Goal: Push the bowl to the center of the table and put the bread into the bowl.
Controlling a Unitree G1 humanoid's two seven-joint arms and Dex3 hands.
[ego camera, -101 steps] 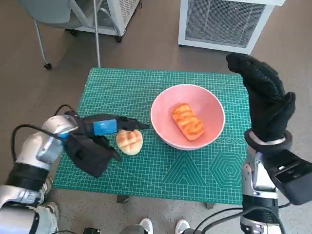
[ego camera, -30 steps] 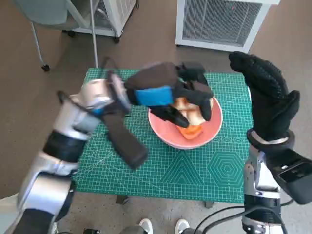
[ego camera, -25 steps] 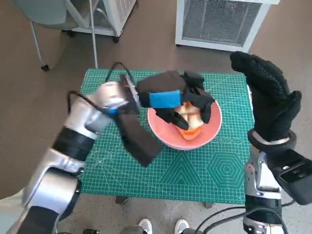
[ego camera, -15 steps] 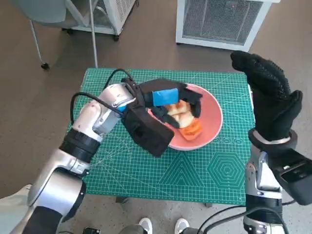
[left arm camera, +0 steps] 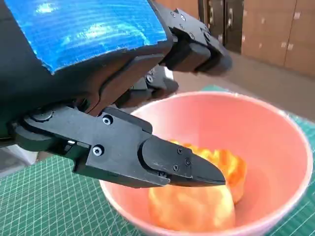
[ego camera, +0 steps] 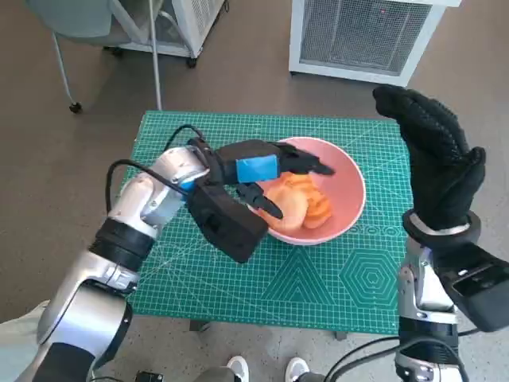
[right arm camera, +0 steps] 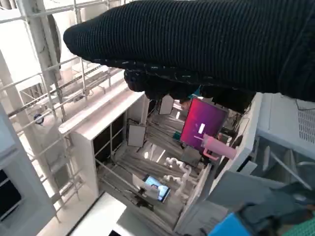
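The pink bowl (ego camera: 351, 177) stands near the middle of the green cutting-mat table (ego camera: 318, 278). Two breads lie in it: a pale round bun (ego camera: 285, 208) and a glazed orange loaf (ego camera: 318, 205) beside it. My left hand (ego camera: 262, 169) hovers over the bowl's left rim with its fingers spread and nothing in them. The left wrist view shows those fingers (left arm camera: 167, 164) just above the bun (left arm camera: 197, 209) inside the bowl (left arm camera: 231, 123). My gloved right hand (ego camera: 436, 159) is raised beyond the table's right edge, flat and empty; the right wrist view shows the glove (right arm camera: 206, 44) and the room behind it.
A white ventilated unit (ego camera: 362, 36) stands behind the table. A chair (ego camera: 79, 24) and a thin metal pole (ego camera: 155, 56) are at the back left. A person's shoes (ego camera: 238, 368) show at the table's near edge.
My left hand took the round bun from the table's left side, carried it over the bowl and let it go inside. The hand has since drawn back towards the left rim. The right hand stayed raised.
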